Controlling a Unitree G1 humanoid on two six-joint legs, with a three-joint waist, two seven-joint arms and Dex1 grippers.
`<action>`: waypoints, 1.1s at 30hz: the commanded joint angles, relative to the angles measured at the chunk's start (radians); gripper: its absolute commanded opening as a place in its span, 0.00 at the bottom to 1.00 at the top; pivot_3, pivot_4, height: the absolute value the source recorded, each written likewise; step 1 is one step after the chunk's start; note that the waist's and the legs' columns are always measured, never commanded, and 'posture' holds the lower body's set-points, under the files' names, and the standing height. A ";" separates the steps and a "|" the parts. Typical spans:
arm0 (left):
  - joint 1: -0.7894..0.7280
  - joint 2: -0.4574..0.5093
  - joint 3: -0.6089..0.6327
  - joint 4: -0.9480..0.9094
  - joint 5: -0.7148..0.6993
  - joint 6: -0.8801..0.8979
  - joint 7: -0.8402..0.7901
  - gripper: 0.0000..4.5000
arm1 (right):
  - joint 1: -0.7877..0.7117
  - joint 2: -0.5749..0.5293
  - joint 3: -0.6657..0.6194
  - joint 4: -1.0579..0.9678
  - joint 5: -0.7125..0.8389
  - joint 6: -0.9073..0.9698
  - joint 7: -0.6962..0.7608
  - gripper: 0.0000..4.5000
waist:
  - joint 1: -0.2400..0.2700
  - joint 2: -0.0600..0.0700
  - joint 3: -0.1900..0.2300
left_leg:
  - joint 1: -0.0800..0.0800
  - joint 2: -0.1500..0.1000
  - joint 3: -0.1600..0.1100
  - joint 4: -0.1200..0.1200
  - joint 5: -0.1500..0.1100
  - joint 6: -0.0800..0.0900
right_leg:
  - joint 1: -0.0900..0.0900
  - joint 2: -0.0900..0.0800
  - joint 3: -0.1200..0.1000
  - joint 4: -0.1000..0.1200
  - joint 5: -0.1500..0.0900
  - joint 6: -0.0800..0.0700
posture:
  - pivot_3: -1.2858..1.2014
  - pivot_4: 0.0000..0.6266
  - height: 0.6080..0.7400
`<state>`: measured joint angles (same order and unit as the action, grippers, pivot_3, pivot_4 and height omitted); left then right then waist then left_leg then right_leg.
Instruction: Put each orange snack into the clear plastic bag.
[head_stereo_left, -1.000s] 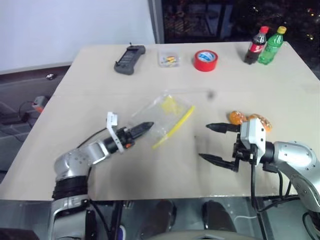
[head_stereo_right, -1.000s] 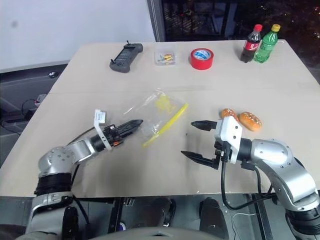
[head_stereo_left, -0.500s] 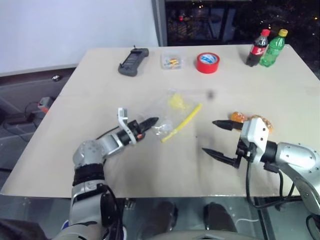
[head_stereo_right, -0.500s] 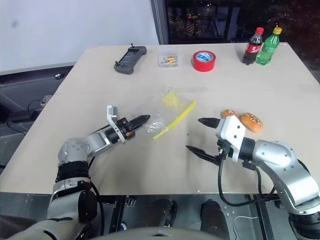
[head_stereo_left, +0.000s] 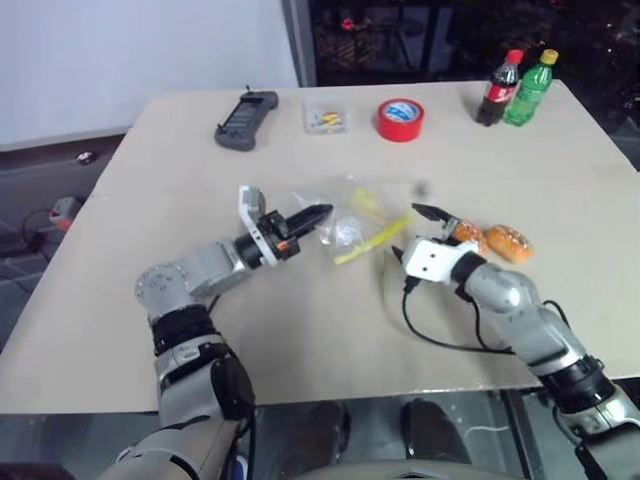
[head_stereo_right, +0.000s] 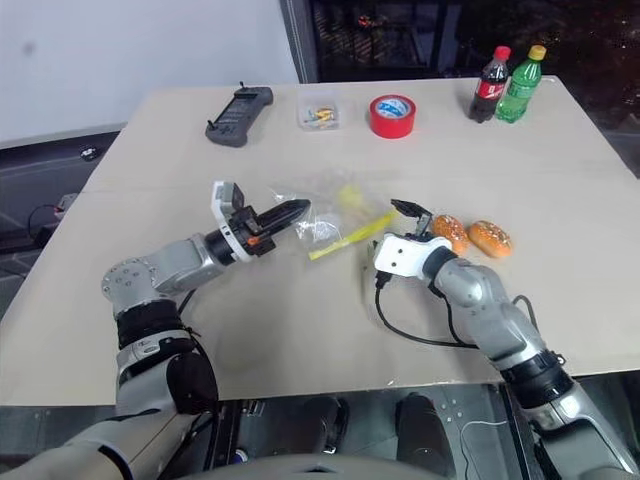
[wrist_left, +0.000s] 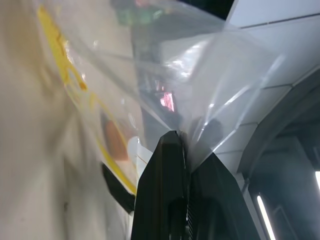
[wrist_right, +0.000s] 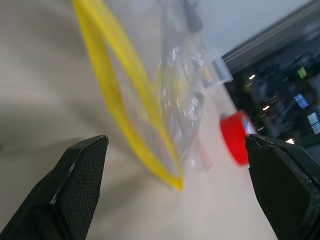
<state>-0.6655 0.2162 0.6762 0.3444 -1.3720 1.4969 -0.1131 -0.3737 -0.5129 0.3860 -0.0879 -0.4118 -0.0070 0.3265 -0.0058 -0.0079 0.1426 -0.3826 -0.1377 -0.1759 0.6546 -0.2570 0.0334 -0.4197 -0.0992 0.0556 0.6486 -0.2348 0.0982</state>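
Note:
The clear plastic bag (head_stereo_left: 352, 215) hangs crumpled over the middle of the table, its yellow strip (head_stereo_left: 368, 241) sagging toward the tabletop. My left gripper (head_stereo_left: 318, 213) is shut on the bag's near corner, and in the left wrist view the film (wrist_left: 170, 70) fans out from the pinched fingertips (wrist_left: 172, 142). My right gripper (head_stereo_left: 405, 231) stands open just right of the yellow strip, which lies between its wide jaws in the right wrist view (wrist_right: 127, 110). Two orange snacks (head_stereo_left: 468, 236) (head_stereo_left: 508, 243) lie side by side on the table just right of that gripper.
Along the far edge sit a black handheld controller (head_stereo_left: 239, 106), a small clear box (head_stereo_left: 325, 120), a red tape roll (head_stereo_left: 400, 119), a cola bottle (head_stereo_left: 495, 88) and a green bottle (head_stereo_left: 527, 88). The tan table (head_stereo_left: 300, 330) ends close in front.
My left gripper has shut on the bag's corner and lifted it up and to the right. The right gripper has rolled and moved forward to the bag's yellow edge.

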 joint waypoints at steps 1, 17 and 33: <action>-0.030 0.017 0.001 -0.017 -0.157 0.002 0.107 0.02 | -0.066 0.051 0.009 0.081 -0.062 -0.077 -0.068 1.00 | -0.008 -0.002 0.001 | 0.000 0.000 0.000 0.000 0.000 0.000 | 0.000 0.000 0.000 0.000 0.000 0.000 | 0.52 0.24 1.00; 0.050 0.108 -0.199 -0.104 -0.597 -0.242 0.375 0.02 | -0.029 0.169 -0.048 0.103 0.048 -0.056 0.016 1.00 | -0.009 -0.002 0.001 | 0.002 0.001 0.002 0.001 0.000 -0.001 | 0.000 0.001 0.003 0.003 0.000 0.000 | 0.52 0.24 1.00; 0.099 0.105 -0.201 -0.189 -0.600 -0.311 0.367 0.00 | -0.293 0.304 -0.124 0.506 0.120 -0.182 -0.089 0.54 | -0.013 -0.003 0.002 | 0.002 0.002 0.004 0.001 0.002 -0.003 | -0.002 0.004 0.007 0.008 0.001 -0.002 | 0.52 0.24 1.00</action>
<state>-0.5707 0.3168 0.4624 0.2025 -1.9467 1.1944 0.2652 -0.6513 -0.2028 0.2939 0.4392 -0.3100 -0.1606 0.2360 -0.0187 -0.0109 0.1443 -0.3803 -0.1355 -0.1716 0.6552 -0.2552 0.0304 -0.4223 -0.0949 0.0622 0.6564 -0.2339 0.0963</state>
